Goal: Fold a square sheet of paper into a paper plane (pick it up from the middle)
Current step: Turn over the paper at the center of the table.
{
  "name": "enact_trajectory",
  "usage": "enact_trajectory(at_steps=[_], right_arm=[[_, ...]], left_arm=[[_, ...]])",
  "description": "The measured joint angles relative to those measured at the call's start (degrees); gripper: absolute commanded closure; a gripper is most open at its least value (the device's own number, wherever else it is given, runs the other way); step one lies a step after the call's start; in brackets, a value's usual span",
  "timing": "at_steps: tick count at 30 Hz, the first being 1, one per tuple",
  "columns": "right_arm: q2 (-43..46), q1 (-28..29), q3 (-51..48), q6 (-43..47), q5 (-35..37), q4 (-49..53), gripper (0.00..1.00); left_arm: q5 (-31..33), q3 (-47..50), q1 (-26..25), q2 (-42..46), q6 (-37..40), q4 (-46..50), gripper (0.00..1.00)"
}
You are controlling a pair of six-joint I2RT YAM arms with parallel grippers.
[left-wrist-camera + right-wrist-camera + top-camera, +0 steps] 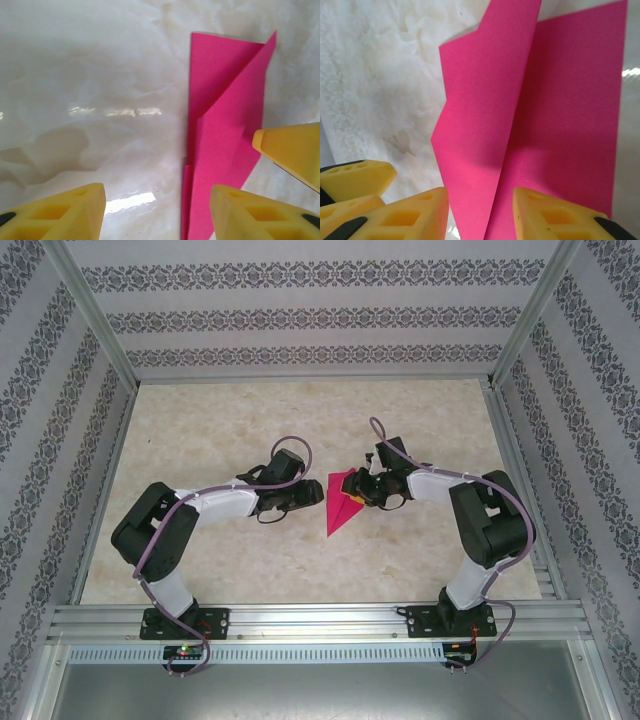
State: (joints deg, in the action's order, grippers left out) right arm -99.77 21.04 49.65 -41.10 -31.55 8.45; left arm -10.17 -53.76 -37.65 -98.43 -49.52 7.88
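**Plane** (339, 504): pink dart lying flat mid-table, nose toward the arm bases.

**Hidden:** you lose its wide end under the right gripper (363, 497). Both wrist views cut off the nose.

**Left gripper** (311, 495): fingers parted and holding nothing, just beside the plane's left edge.

**Right gripper:** fingers parted either side of a raised flap (475, 125). You cannot tell whether they touch it.

**Room:** the two grippers crowd the plane from both sides. The table (220, 560) lies open around them, with the side rails (100, 490) well apart.
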Motion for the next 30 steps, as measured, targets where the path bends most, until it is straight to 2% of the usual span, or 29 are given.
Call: enact_trajectory(at_steps=[4, 13, 16, 20, 26, 30], right_arm=[[-1.22, 0.24, 0.33, 0.00, 0.02, -0.17, 0.64], [-4.50, 1.11, 1.29, -1.31, -2.10, -3.21, 0.70], [-5.20, 1.11, 1.18, -2.64, -3.93, -6.03, 0.76], [-5.31, 1.09, -0.20, -4.26, -5.88, -10.38, 0.92], [-5.22, 0.48, -3.19, -7.48, -9.31, -19.06, 0.96], [-3.93, -0.76, -4.74, -11.67, -12.33, -25.51, 0.95]], left_arm=[[-0.02, 0.35, 0.17, 0.04, -0.44, -0.94, 0.31], [0.00, 2.84, 2.10, 2.01, -0.55, -1.90, 0.27], [-0.07, 3.93, 2.89, 3.19, -0.57, -2.25, 0.23], [-0.42, 5.51, 4.13, 5.46, -0.57, -2.67, 0.15], [-4.35, 8.20, 5.70, 8.41, -0.55, -5.95, 0.00], [-8.66, 8.98, 6.32, 8.59, -0.94, -10.05, 0.00]])
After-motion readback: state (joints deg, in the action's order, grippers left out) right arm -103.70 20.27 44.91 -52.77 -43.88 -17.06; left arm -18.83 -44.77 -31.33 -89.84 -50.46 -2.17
